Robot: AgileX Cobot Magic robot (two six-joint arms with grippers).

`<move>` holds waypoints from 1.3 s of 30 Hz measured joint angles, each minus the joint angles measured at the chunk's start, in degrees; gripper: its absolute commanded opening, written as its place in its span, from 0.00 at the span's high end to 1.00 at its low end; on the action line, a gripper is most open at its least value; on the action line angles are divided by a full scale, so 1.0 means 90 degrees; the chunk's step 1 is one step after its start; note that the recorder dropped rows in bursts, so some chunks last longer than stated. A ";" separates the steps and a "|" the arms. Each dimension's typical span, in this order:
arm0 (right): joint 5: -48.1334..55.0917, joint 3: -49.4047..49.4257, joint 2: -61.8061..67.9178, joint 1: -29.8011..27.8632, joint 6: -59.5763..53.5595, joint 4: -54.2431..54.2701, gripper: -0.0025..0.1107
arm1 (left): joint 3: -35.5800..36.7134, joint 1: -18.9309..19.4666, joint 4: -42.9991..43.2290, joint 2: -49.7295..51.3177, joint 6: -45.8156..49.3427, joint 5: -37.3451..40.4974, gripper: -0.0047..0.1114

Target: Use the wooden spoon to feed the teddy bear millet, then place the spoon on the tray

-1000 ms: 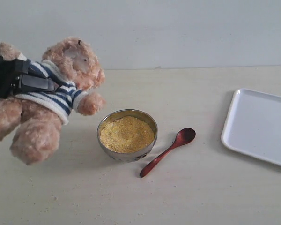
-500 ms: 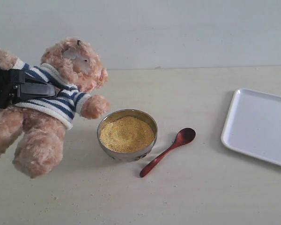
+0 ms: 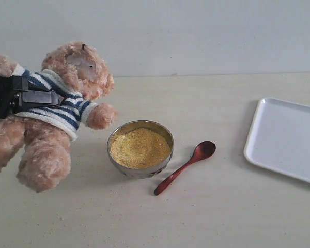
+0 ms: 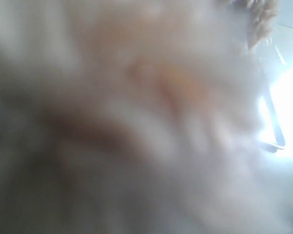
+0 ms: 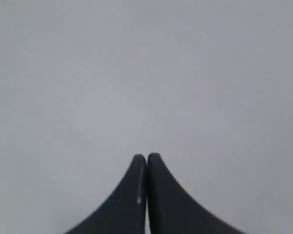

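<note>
The teddy bear [image 3: 57, 111] hangs tilted above the table at the left, head toward the back wall, one paw near the metal bowl [image 3: 140, 168]. My left gripper [image 3: 39, 96] is shut on its striped torso from the left. Blurred fur of the teddy bear [image 4: 136, 97] fills the left wrist view and hides the fingers. The millet [image 3: 140, 148] is heaped in the bowl. The wooden spoon [image 3: 186, 166] lies on the table right of the bowl. The tray [image 3: 287, 138] sits at the right edge. My right gripper [image 5: 146, 157] is shut on nothing, facing a plain grey surface, out of the exterior view.
The pale table [image 3: 212, 217] runs back to a grey wall [image 3: 196, 36]. A few grains lie scattered on the table in front of the bowl.
The bear has shifted a little in the left gripper's hold, its legs swinging slightly right and down. Bowl, spoon and tray have not moved.
</note>
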 measured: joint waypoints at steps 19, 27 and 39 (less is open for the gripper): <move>0.5777 -0.5353 0.8389 0.0979 -0.2620 -0.2770 0.98 | 0.0000 0.0000 0.0025 0.0000 0.0115 -0.0068 0.92; 0.4271 -0.4972 0.9030 0.2940 -0.3583 -0.0439 0.98 | 0.0000 0.0000 0.0011 0.0000 0.0115 -0.0068 0.92; 0.3870 -0.4904 0.9822 0.3323 -0.3113 -0.0261 0.28 | 0.0000 0.0000 0.0011 0.0000 0.0115 -0.0068 0.92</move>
